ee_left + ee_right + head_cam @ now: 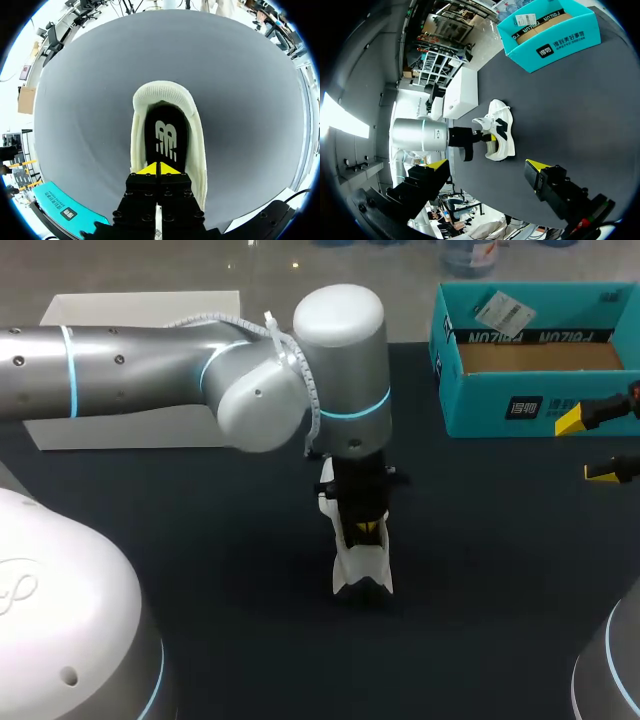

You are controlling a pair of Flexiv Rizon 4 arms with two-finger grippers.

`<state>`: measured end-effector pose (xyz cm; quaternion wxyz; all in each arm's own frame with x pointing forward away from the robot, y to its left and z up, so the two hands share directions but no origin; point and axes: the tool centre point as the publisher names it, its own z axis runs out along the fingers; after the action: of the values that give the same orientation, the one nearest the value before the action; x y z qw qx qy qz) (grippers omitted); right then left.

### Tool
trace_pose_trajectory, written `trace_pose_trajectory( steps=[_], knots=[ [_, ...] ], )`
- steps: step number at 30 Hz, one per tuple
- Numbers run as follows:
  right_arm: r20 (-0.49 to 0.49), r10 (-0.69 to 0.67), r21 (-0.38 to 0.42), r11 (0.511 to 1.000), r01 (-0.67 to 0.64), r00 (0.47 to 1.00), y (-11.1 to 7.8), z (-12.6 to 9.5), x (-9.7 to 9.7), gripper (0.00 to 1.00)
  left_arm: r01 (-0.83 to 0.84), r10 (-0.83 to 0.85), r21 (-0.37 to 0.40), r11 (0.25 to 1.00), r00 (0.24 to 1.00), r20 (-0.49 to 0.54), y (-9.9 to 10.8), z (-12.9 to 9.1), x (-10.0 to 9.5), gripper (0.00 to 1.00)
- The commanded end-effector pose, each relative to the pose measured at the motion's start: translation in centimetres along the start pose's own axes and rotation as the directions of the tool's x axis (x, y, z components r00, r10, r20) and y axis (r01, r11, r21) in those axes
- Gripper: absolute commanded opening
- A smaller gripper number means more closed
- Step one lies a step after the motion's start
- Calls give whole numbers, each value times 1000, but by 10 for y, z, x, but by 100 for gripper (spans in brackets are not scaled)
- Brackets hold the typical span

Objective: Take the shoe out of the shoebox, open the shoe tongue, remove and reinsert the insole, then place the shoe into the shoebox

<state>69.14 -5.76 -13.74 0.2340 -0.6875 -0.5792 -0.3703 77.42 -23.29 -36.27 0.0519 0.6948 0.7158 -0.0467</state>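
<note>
The white shoe [361, 562] stands on the dark table near its middle, heel toward me. Its black insole [165, 137] with a pale logo lies inside the padded collar. My left gripper [366, 531] points straight down into the shoe's opening, and in the left wrist view this left gripper [159, 169] is shut, its yellow tips together above the insole. I cannot tell whether they pinch anything. The shoe [501, 131] lies ahead of my right gripper [487, 165], which is open and empty. This right gripper [588, 446] hovers by the teal shoebox [500, 410] at the right.
The teal shoebox [555, 42] stands open at the back right with brown card inside. A white box [130, 425] sits at the back left, partly behind my left arm. Bare dark table [480, 570] surrounds the shoe.
</note>
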Motion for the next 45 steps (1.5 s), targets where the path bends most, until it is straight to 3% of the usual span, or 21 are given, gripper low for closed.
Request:
trace_pose_trajectory(
  steps=[1,8,16,19,22,23,24,45],
  knots=[
    [2,2,1,1000,-2,1000,0,1,0,100,8,-8,-48,999,1000,-6,3,2,0,0],
    [2,2,1,1000,-2,1000,0,1,0,100,16,-18,-135,991,1000,-17,22,3,4,0],
    [2,2,1,1000,-2,1000,0,1,0,100,22,-26,-202,979,999,-18,25,-5,8,3],
    [2,2,1,1000,-2,1000,0,1,0,100,29,-36,-209,977,999,-32,25,-7,9,18],
    [2,2,1,1000,-2,1000,0,1,0,100,49,-60,-209,977,997,-47,30,-4,9,48],
    [2,2,1,1000,-2,1000,0,1,0,100,51,-63,-215,975,997,-53,30,-3,9,92],
    [2,2,1,1000,-2,1000,0,1,0,100,56,-68,-207,977,996,-53,30,-3,9,100],
    [2,2,1,1000,-2,1000,0,1,0,100,76,-90,-197,977,994,-67,32,-17,8,100]
  ],
)
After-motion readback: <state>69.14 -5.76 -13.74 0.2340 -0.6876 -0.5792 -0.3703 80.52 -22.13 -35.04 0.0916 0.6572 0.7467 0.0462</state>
